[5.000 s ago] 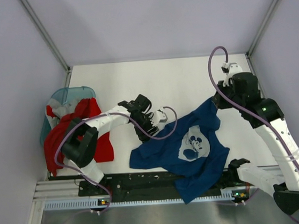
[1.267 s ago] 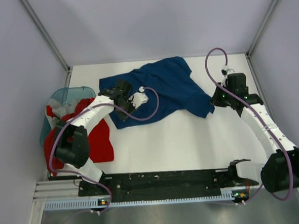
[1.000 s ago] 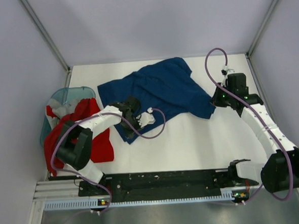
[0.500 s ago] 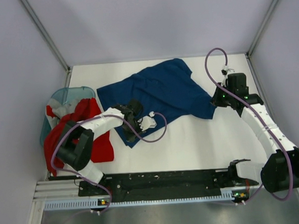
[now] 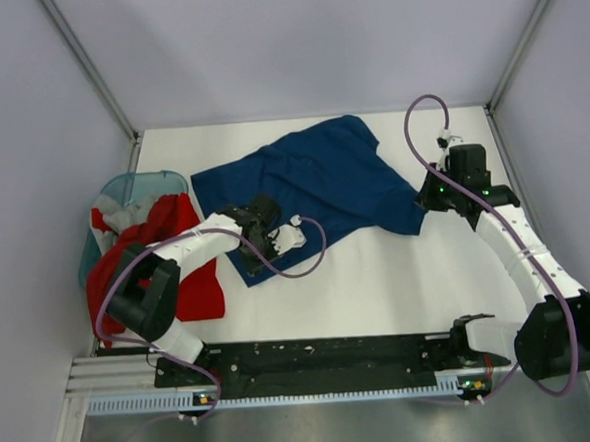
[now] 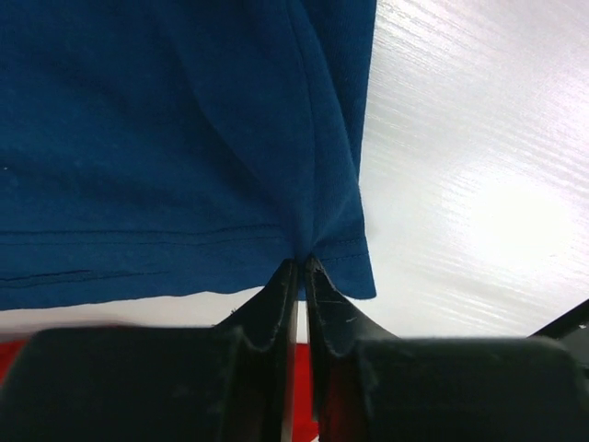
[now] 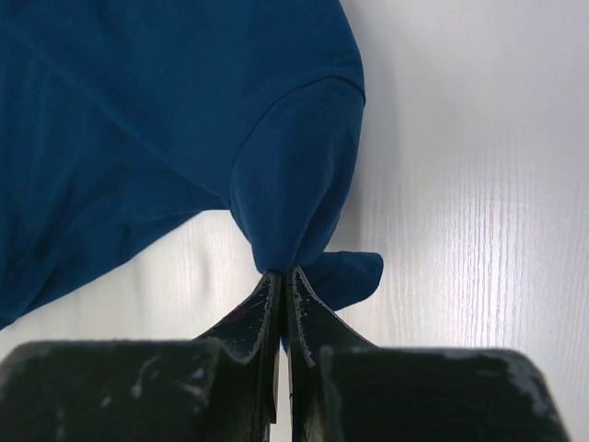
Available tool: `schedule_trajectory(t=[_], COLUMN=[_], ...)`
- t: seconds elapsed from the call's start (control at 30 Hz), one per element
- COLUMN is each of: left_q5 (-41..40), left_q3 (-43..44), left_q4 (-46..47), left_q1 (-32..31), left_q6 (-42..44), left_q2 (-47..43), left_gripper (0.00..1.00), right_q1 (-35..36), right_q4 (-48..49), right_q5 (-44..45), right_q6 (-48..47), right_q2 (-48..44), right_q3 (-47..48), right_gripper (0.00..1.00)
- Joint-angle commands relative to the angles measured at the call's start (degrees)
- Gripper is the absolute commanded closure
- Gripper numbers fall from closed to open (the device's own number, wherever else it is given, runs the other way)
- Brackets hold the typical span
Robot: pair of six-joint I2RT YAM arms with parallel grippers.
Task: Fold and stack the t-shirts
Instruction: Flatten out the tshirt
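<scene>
Looks down from above the near edge onto the whole table [image 5: 379, 286]. Peers close-up along left pincer [image 6: 296, 267] and right pincer [image 7: 281, 276] from each wrist. Shared across all three: navy t-shirt [image 5: 322, 174].

Right hand [image 7: 281, 276], bottom centre: dark fingers [image 7: 248, 322] pressed together, pinching a bunched fold of cloth.
Navy-blue t-shirt [image 7: 138, 120]: spread across upper left, stitched hem curving above the pinch, small flap poking out right of the fingertips.
White table [image 7: 460, 184]: visible at right and lower left, glossy, finely streaked.
</scene>
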Motion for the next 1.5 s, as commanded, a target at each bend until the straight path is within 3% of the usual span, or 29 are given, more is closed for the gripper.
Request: schedule_trajectory(t=[0.0, 0.23, 0.4, 0.83, 1.0, 1.13, 1.23, 1.33, 1.47], left_q5=[-0.40, -3.12, -13.12, -42.49, -43.12, -37.07, -34.86, -29.16, -30.37], left_q3=[0.18, 2.29, 8.52, 32.15, 48.22, 61.42, 62.76, 62.50, 57.50], left_q4=[0.96, 0.69, 0.78, 1.05, -3.69, -8.53, -10.73, -13.63, -10.04], left_q1=[-0.05, 0.30, 4.16, 7.15, 7.24, 7.15, 7.24, 7.15, 7.24], left_q6=[-0.46, -1.16, -2.13, 9.38, 10.79, 7.38, 5.61, 2.10, 3.49], left_q2=[-0.61, -2.96, -10.96, -30.39, -32.33, -32.77, -32.42, -31.28, -28.30], left_gripper=[0.97, 1.00, 1.00, 1.00, 1.00, 1.00, 1.00, 1.00, 1.00], right_q1=[-0.75, -0.75, -2.32, -5.49, -5.49, -5.49, -5.49, -5.49, -5.49], right_q4=[0.53, -0.17, -1.22, -5.79, -7.46, -9.39, -10.19, -10.19, -9.93], right_q5=[0.26, 1.49, 1.41, 6.67, 6.94, 6.94, 5.55, -2.18, -6.33], right_q6=[-1.02, -1.46, -1.29, -1.11, -1.20, -2.25, -1.91, -0.32, 0.21], right_q2=[-1.39, -2.18, -4.28, -15.97, -20.98, -22.83, -21.78, -18.45, -10.11], right_q3=[0.64, 1.16, 4.58, 35.86, 43.17, 46.94, 48.18, 48.89, 49.76], right_gripper=[1.00, 1.00, 1.00, 1.00, 1.00, 1.00, 1.00, 1.00, 1.00])
